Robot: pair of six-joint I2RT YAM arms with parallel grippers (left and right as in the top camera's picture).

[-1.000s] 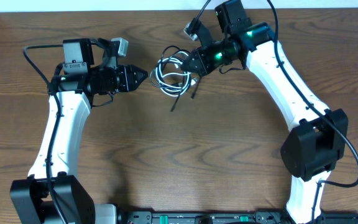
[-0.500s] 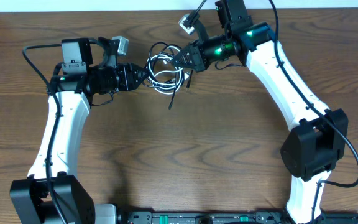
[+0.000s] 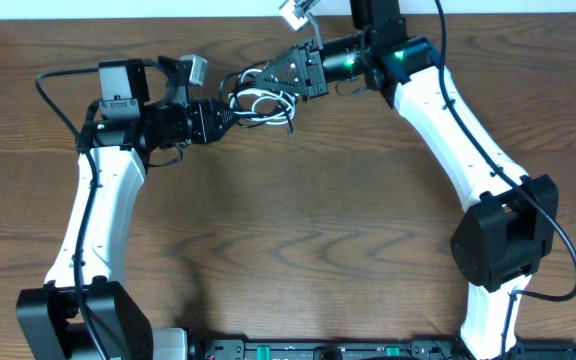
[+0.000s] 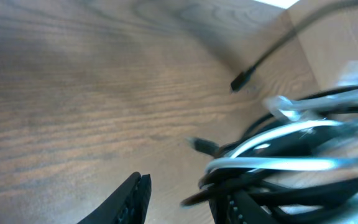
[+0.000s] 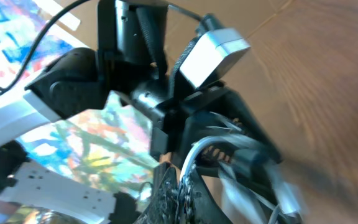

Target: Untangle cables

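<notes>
The cables (image 3: 258, 98) were one tangled bundle at the far side of the counter (image 3: 298, 230), between the ends of the two arms. The right arm (image 3: 448, 120) reached in from the right. Its jaws were together and clamped on the cables at the upper right of the bundle. In the right wrist view, a white strand came out just above the fingertips (image 5: 166, 193). Behind it I saw the front of the left arm with its grey camera box (image 5: 213, 53).

The left arm (image 3: 103, 200) pointed at the bundle from the left, and its tip was touching the loops. In the left wrist view its jaws stood apart, with bare wood showing between them. The white cable (image 4: 278, 165) and dark loops lay over the right-hand finger (image 4: 235, 205), and the other finger (image 4: 131, 198) was free. I could not tell if any strand was really pinched there. One end of the black cable (image 4: 272, 46), with a small plug (image 4: 241, 81), stuck out beyond the bundle above the wood. This view was blurred, so I could not follow the single loops.
</notes>
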